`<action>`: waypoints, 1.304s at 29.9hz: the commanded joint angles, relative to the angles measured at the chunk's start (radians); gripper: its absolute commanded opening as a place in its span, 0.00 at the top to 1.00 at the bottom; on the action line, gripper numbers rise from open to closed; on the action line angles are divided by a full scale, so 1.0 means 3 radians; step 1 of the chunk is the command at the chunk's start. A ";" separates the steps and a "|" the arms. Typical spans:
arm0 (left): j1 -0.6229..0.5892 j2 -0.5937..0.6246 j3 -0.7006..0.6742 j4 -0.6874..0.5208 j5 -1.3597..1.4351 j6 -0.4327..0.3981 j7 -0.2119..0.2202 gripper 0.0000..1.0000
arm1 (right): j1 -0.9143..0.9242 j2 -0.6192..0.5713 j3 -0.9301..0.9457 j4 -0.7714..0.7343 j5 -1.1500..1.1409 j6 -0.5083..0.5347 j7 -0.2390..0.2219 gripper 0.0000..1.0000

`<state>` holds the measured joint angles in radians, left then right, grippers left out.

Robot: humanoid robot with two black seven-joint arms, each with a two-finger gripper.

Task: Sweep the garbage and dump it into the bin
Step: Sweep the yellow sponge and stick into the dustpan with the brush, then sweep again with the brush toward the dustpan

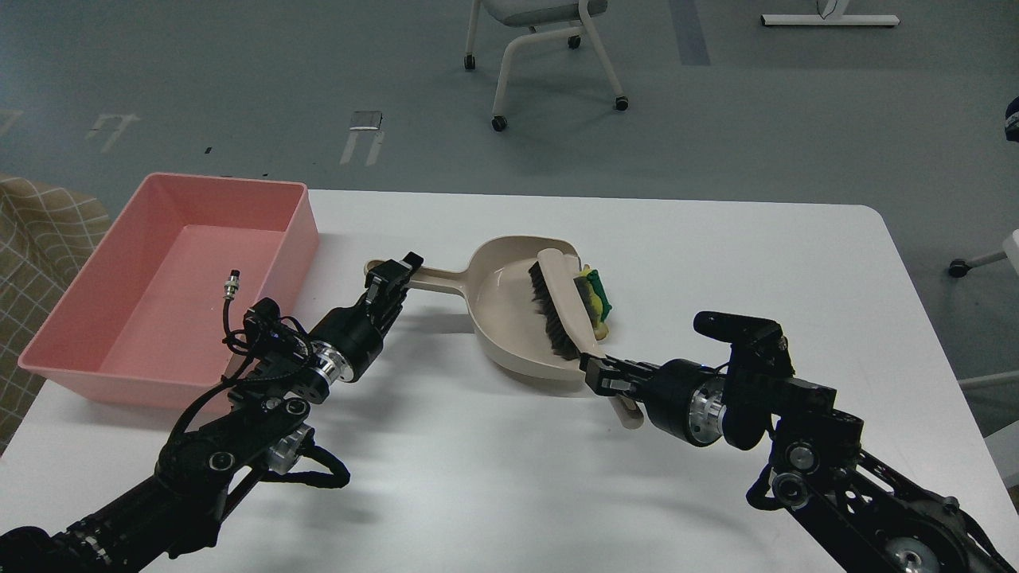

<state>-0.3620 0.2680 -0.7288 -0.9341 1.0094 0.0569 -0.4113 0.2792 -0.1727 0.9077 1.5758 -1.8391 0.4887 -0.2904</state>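
The beige dustpan (503, 322) lies mid-table with its mouth to the right. My left gripper (391, 280) is shut on the dustpan's handle. My right gripper (607, 380) is shut on the handle of the beige brush (567, 293), whose black bristles stand inside the pan's mouth. The yellow sponge with green backing (593, 291) is tipped on edge against the brush's right side at the pan's lip. A sliver of the bread slice (603, 328) shows just below it; the rest is hidden. The pink bin (296, 239) stands at the far left, with nothing in it.
A checked beige cushion (48, 231) sits beyond the table's left edge. A wheeled chair (549, 48) stands on the floor behind the table. A cable plug (232, 282) on my left arm sticks up in front of the bin.
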 commanded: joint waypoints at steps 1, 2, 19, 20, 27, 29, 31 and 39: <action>-0.0005 0.0001 0.0001 0.0000 -0.0005 -0.0005 0.0001 1.00 | 0.0087 0.0125 0.0119 0.0044 0.0117 0.0000 -0.0003 1.00; 0.0000 0.0001 0.0001 0.0000 -0.0005 -0.0006 0.0001 1.00 | 0.0102 0.0131 0.0129 0.0050 0.0137 0.0000 -0.0003 1.00; 0.0000 0.0001 0.0006 0.0000 -0.0015 -0.0006 -0.0005 1.00 | 0.0036 -0.0390 0.0630 0.0188 0.0526 0.0000 0.0002 1.00; 0.0000 0.0001 0.0006 0.0000 -0.0015 -0.0006 0.0000 1.00 | 0.0026 -0.0482 0.0625 0.0178 0.0617 0.0000 0.0002 1.00; -0.0010 0.0006 0.0098 0.0005 0.0000 0.0005 0.0006 1.00 | -0.0291 -0.0687 0.0625 0.0137 0.0853 0.0000 0.0007 1.00; -0.0010 0.0012 0.0098 0.0005 0.0010 0.0005 0.0006 1.00 | -0.0322 -0.0713 0.0620 0.0137 0.0853 0.0000 0.0012 1.00; -0.0010 0.0032 0.0103 0.0005 0.0015 0.0015 0.0001 1.00 | -0.0378 -0.0738 0.0610 0.0137 0.0858 0.0000 0.0017 1.00; -0.0036 0.0042 0.0098 0.0005 0.0015 0.0051 0.0001 1.00 | -0.0424 -0.0729 0.0579 0.0121 0.0889 0.0000 0.0027 1.00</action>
<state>-0.3708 0.2807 -0.6981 -0.9326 1.0142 0.0718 -0.4107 0.1542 -0.3974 1.0864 1.6150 -1.5792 0.4887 -0.2824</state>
